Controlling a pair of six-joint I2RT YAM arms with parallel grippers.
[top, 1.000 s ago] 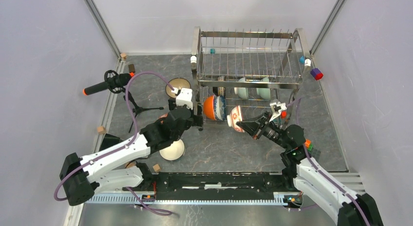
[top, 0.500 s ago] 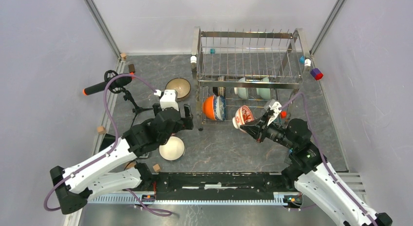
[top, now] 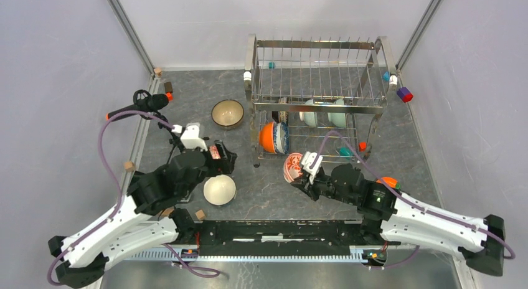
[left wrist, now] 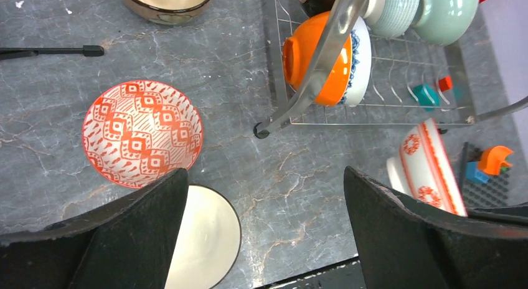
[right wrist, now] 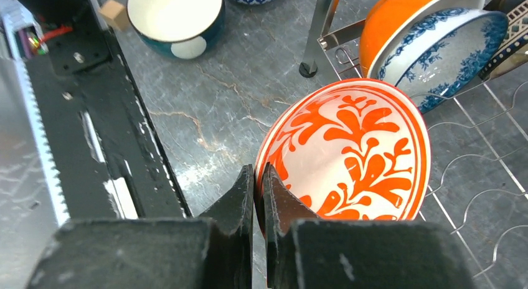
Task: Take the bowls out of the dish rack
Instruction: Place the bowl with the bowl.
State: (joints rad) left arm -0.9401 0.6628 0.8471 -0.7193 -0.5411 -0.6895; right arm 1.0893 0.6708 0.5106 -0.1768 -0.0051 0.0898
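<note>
While carrying the red bowl [top: 292, 167] — rim pinched in the narrow right gripper [right wrist: 257, 177], just in front of the rack [top: 317, 52] — needs lowering flat to the table [top: 268, 189], then letting go. Left gripper [left wrist: 264, 183] wide, empty, left of the rack.

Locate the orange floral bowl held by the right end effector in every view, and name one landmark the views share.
Top external: the floral bowl is at centre, in front of the dish rack.
Left wrist: the floral bowl is at the right edge, tipped on its side.
Right wrist: the floral bowl fills centre-right, its inside facing the camera.
Shared landmark: the orange bowl standing in the rack's lower tier.
</note>
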